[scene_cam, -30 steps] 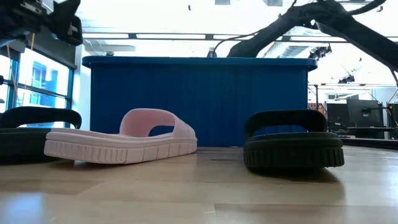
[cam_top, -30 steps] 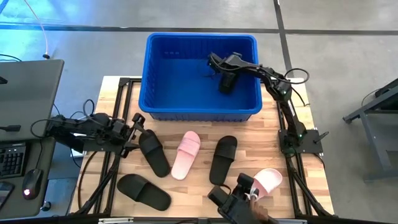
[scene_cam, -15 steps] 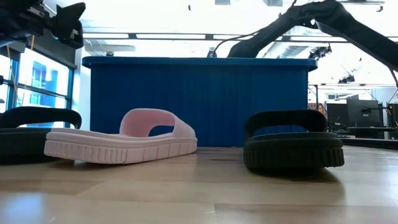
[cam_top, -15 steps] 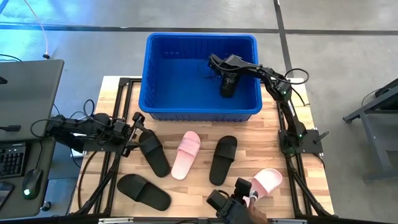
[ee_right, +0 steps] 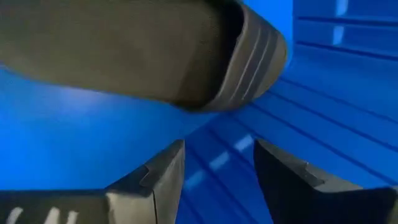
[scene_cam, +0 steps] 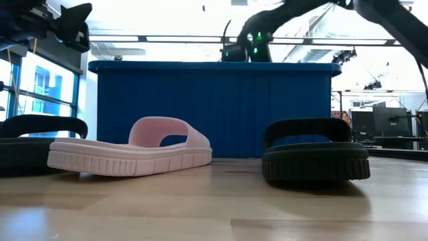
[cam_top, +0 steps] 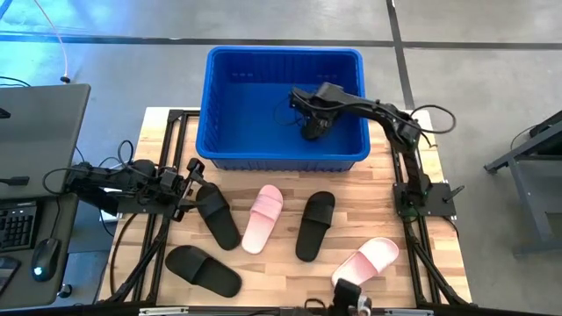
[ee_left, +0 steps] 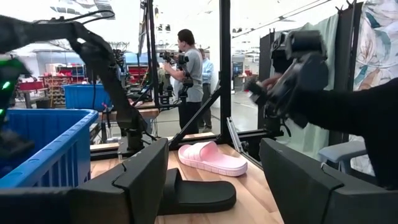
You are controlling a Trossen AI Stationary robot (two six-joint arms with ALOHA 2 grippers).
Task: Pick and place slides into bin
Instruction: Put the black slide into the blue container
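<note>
From above, the right gripper (cam_top: 303,105) reaches into the bin (cam_top: 230,132), a black slide (cam_top: 314,125) under it. Five slides lie mid-table.

Right wrist view: its fingers (ee_right: 149,180) spread, the slide (ee_right: 155,56) just beyond, free.

Left gripper (cam_top: 189,186) hovers open near the left edge.

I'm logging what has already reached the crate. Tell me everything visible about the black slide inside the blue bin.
The black slide is a dark, matte, rubbery-looking sandal with a ridged sole edge, seen close in the right wrist view. It is inside the bin, toward its right side, directly at the right gripper. The gripper has let go of it; whether it rests on the floor cannot be told.
</note>
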